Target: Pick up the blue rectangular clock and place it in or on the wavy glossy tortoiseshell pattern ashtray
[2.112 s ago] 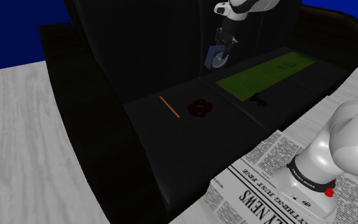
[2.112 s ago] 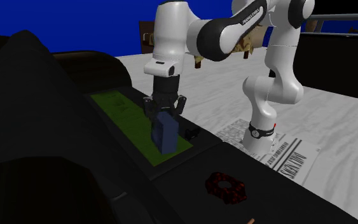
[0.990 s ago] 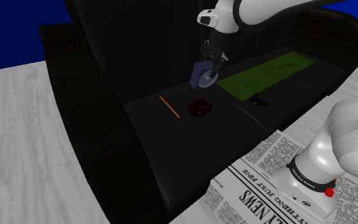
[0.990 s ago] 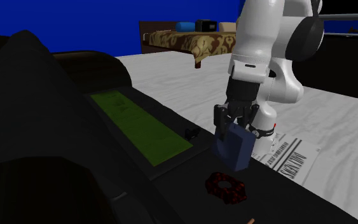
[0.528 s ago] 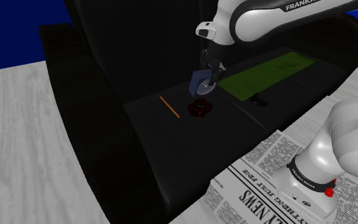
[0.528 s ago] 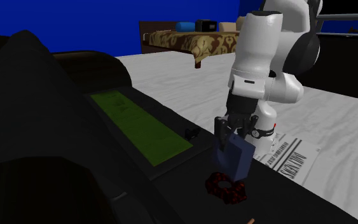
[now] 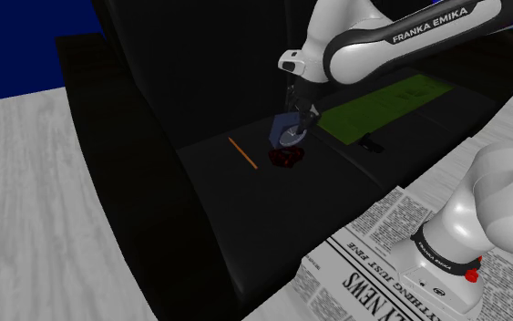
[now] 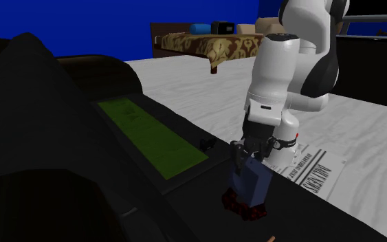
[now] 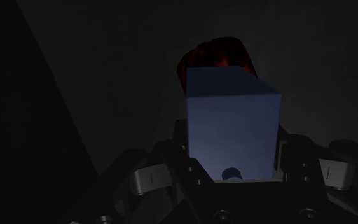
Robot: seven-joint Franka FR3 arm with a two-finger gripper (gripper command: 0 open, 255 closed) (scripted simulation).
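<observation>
Where the white arm bends down over the dark surface [image 7: 245,214], the black pincer [image 7: 297,113] points downward with its 2 fingers closed against opposite sides of the blue rectangular clock [image 7: 288,134]. The clock hangs from the pincer, its upper part between the fingers and its lower part projecting below them.

Shoulder view: the clock, with a pale round dial on its face, sits directly over the dark red, wavy-rimmed ashtray [image 7: 284,159]. Whether its lower edge touches the ashtray cannot be told. A thin orange stick [image 7: 242,153] lies on the surface just beside the ashtray, toward this view's left. A green mat [image 7: 382,102] lies toward the upper right, with a small black object [image 7: 369,141] near its edge. The stand carries newsprint [image 7: 373,264].

Second exterior view: the clock [image 8: 252,180] covers the middle of the ashtray [image 8: 231,200], whose rim shows at the clock's base. A bed with a patterned cover [image 8: 205,45] stands in the background.

Wrist view: 1 finger [image 9: 182,147] presses each flank of the blue block [image 9: 231,121], and the red ashtray [image 9: 215,54] shows just past the clock's far end.
</observation>
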